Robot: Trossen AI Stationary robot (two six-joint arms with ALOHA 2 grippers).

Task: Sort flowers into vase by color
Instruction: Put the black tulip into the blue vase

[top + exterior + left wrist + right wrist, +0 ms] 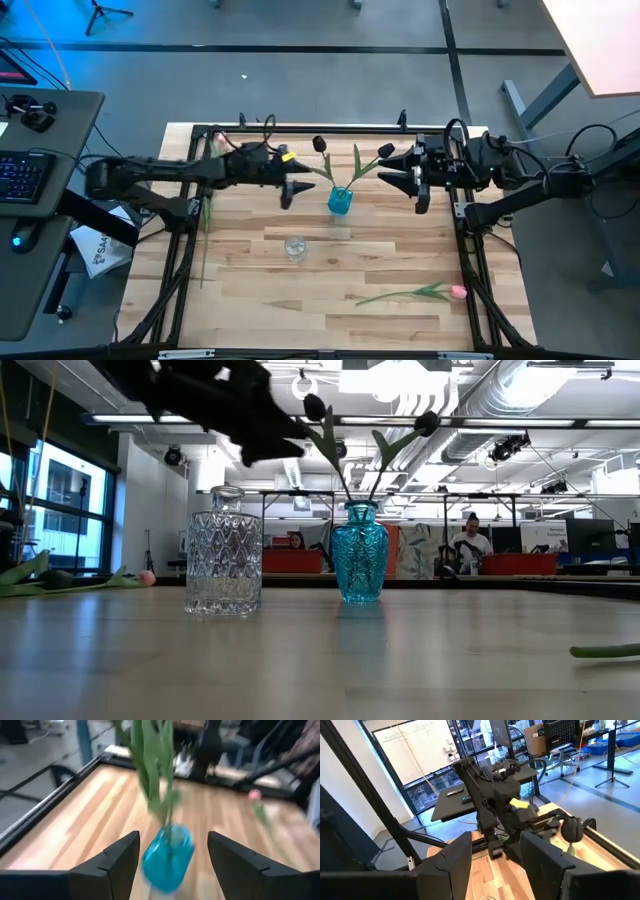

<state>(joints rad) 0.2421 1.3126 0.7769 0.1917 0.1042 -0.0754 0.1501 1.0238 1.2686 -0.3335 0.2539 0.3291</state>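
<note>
Both dark tulips [320, 144] in the blue vase [340, 201], flanked by open, empty left gripper [300, 188] and right gripper [398, 166]; pink tulips [458, 292], clear vase [294, 247] pending.

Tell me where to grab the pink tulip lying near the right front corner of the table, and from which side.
Grip the pink tulip on its thin green stem, partway along rather than at the soft head. It lies flat on the table, head toward the right edge, so probably come straight down with the fingers across the stem. The right gripper is open and nearer; the left gripper is open beside the blue vase.
</note>
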